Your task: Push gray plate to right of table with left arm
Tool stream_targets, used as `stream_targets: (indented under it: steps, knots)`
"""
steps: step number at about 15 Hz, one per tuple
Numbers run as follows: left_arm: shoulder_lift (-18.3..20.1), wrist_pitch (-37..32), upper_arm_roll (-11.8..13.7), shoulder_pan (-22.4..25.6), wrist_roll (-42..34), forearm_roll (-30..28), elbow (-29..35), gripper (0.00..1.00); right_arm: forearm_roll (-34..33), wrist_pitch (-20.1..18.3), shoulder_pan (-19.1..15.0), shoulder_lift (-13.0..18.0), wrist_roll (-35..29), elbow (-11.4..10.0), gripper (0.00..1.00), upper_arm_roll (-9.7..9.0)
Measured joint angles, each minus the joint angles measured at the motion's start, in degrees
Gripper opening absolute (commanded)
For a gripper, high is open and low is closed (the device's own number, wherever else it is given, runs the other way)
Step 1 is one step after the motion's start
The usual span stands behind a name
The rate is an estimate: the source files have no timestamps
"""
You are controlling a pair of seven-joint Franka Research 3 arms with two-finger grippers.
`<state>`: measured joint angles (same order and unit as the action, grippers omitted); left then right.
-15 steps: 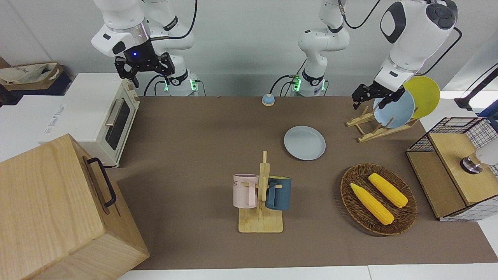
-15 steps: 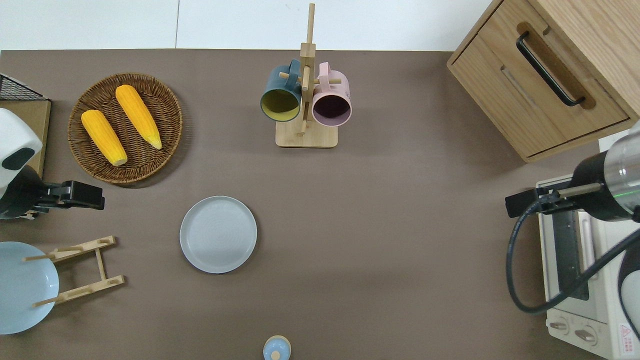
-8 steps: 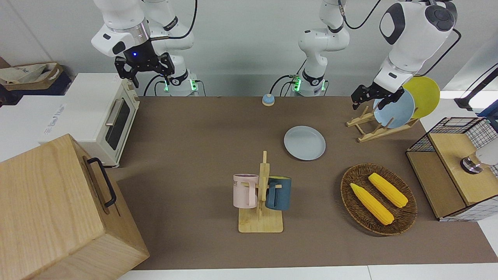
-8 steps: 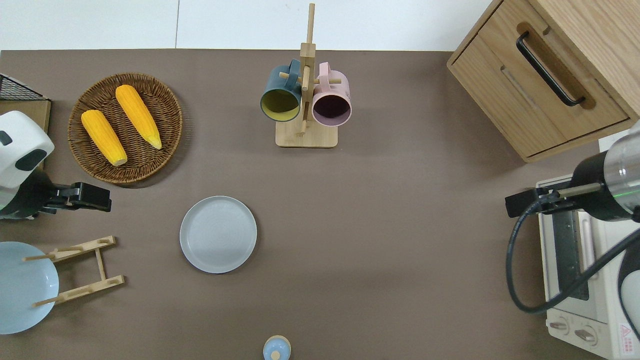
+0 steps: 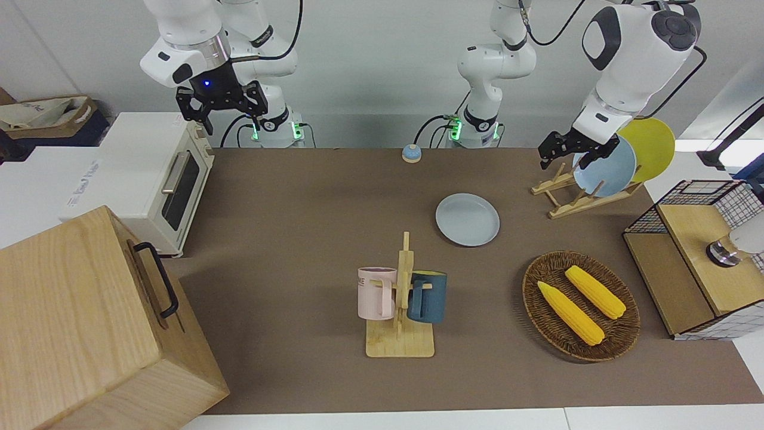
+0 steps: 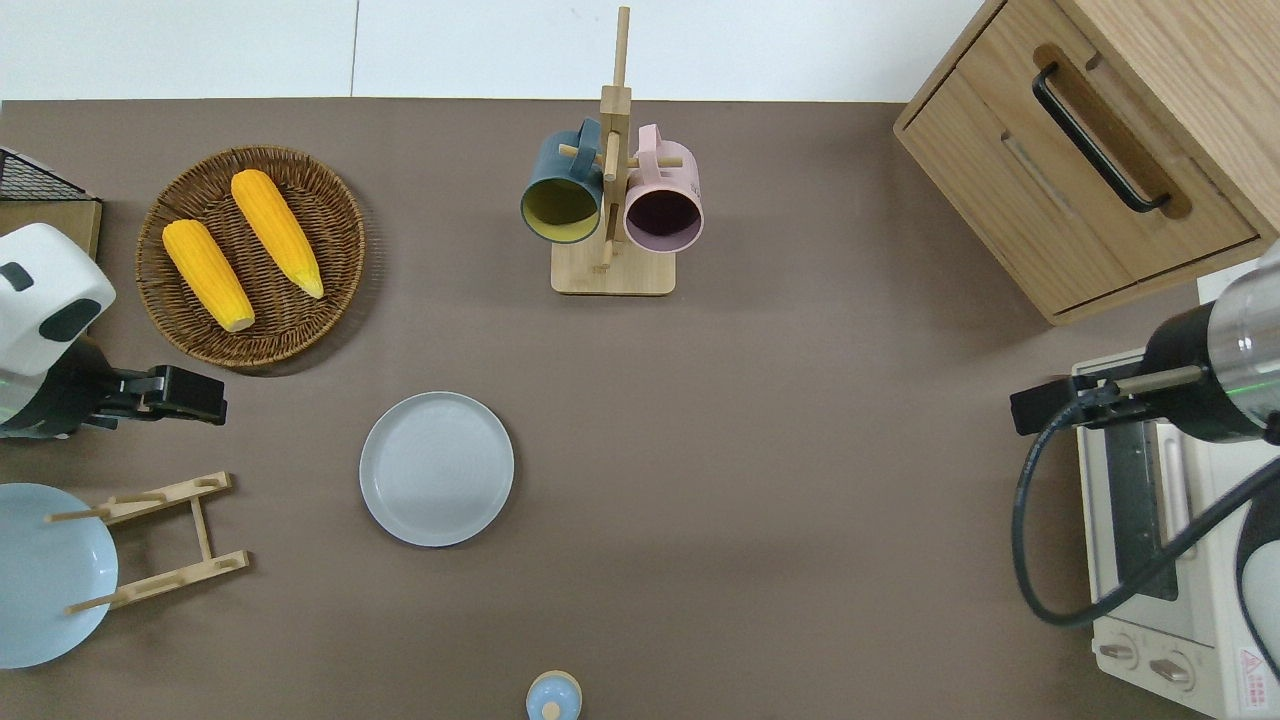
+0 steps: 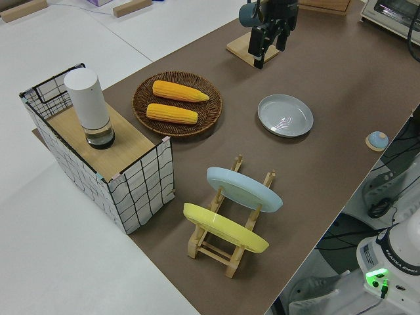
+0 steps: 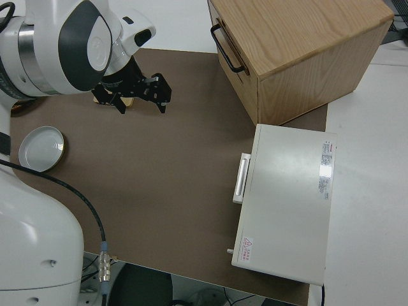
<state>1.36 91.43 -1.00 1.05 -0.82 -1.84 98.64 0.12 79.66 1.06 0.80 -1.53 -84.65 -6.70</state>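
Left end effector (image 6: 185,395) is holding still by the plate rack | front: one gray plate (image 5: 467,219) flat mid-desk (image 5: 298,197), two corn cobs | overhead: two mugs, effector's clench cannot be told | side: two racked plates | right arm parked

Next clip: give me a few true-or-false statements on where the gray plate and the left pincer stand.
1. The gray plate lies flat on the table. True.
2. The left pincer touches the gray plate. False: it is up in the air, apart from the plate.
3. Two corn cobs lie in the wicker basket. True.
4. The gray plate stands in the wooden rack. False: it lies beside the rack.
5. The right arm is parked. True.
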Motion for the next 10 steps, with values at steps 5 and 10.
stream_targets:
  steps: [5,10]
  knots:
    - [-0.1,-0.1,0.0,0.0,4.0,0.0,0.0,1.00,0.0,0.0,0.0,0.0,0.0,0.0,0.983,0.00]
    - [-0.1,-0.2,0.3,0.1,5.5,0.0,0.5,1.00,0.0,0.0,0.0,0.0,0.0,0.0,0.983,0.00]
